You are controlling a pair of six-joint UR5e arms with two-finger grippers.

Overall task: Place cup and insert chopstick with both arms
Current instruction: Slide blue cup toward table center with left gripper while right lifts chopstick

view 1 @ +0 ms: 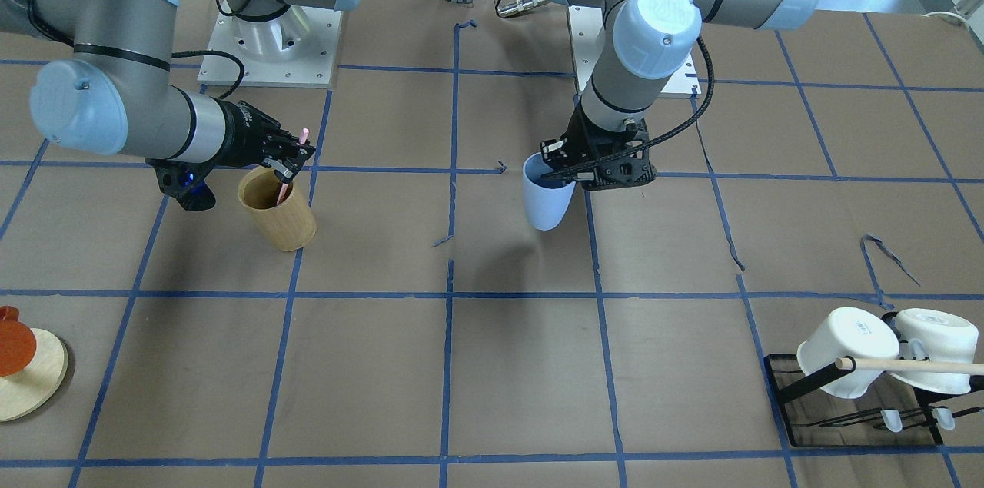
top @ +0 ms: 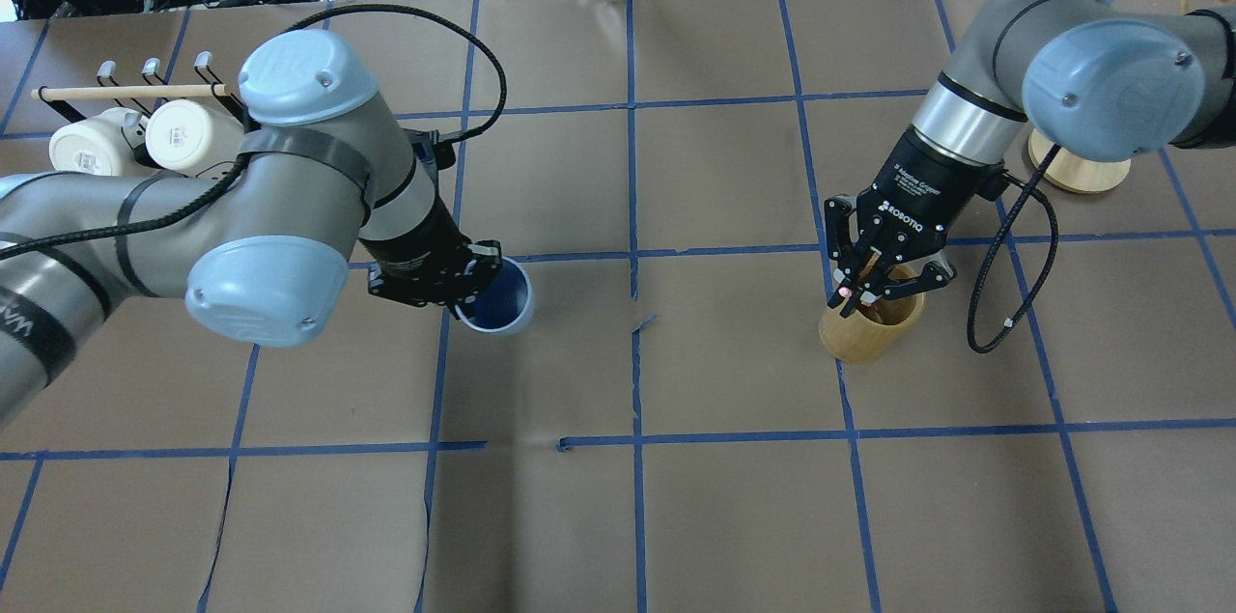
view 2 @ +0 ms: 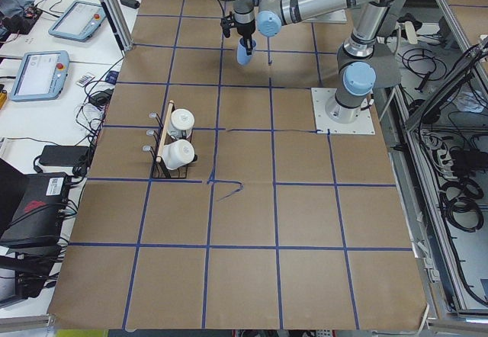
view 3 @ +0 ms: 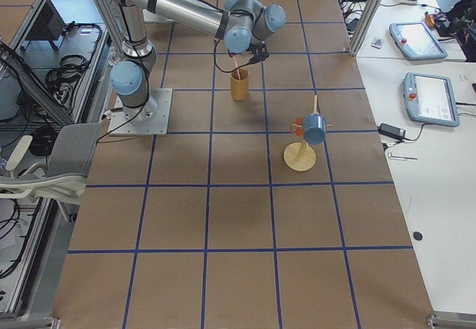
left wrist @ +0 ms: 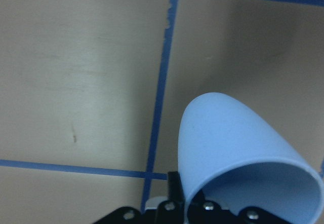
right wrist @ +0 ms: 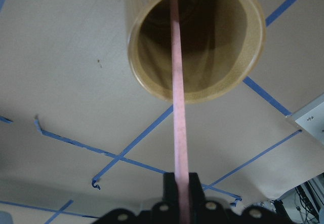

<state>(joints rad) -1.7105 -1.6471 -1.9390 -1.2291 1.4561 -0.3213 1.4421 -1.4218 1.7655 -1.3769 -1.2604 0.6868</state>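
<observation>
The light blue cup point(view 1: 547, 200) hangs upright a little above the table near its middle, with its shadow on the paper below. My left gripper point(view 1: 556, 171) is shut on its rim; the overhead view shows the cup point(top: 500, 300) beside the gripper point(top: 471, 288), and the left wrist view shows the cup point(left wrist: 228, 143). My right gripper point(top: 854, 289) is shut on the pink chopstick point(view 1: 295, 159). The stick's lower end stands inside the tan wooden cup point(view 1: 278, 211). The right wrist view shows the chopstick point(right wrist: 178, 107) running down into the wooden cup point(right wrist: 152, 46).
A black rack with two white mugs point(view 1: 849, 350) and a long wooden rod point(view 1: 915, 365) stands at the table's near corner on my left side. A round wooden stand point(view 1: 34, 380) with an orange mug point(view 1: 11, 342) is on my right side. Blue tape lines grid the brown paper.
</observation>
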